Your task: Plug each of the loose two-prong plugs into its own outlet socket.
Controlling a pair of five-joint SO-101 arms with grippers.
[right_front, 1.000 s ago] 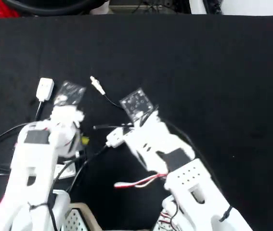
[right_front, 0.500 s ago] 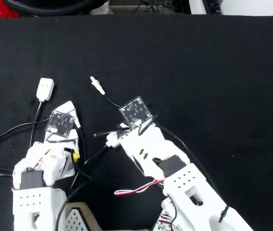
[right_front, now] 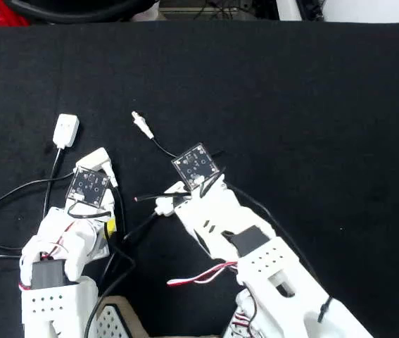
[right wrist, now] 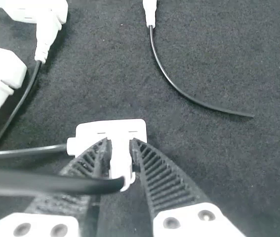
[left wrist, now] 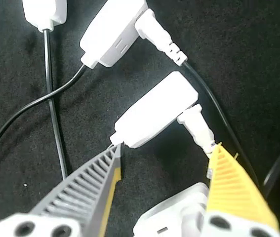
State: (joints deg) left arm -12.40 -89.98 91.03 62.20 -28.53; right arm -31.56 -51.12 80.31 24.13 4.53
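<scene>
Plug (right_front: 141, 124): loose on worktop (right_front: 312, 105).
Right gripper (right wrist: 120, 144): clamped on another plug, at white socket (right wrist: 111, 131).
Left gripper (left wrist: 165, 148): open, astride second socket (left wrist: 154, 111).

Light is bright and even, seemingly from above, with no strong direction. The black cloth table (right_front: 312, 105) soaks it up and reads flat and dark right out to its edges. The white arm housings (right_front: 213, 211) blow out in the high view, so surface detail is lost. In the left wrist view the white socket block (left wrist: 154, 111) glares. In the right wrist view the white block (right wrist: 111, 136) is overexposed too, and the cable (right wrist: 179, 94) throws almost no shadow. A bright strip (right_front: 375, 8) lies past the table's far right corner.
</scene>
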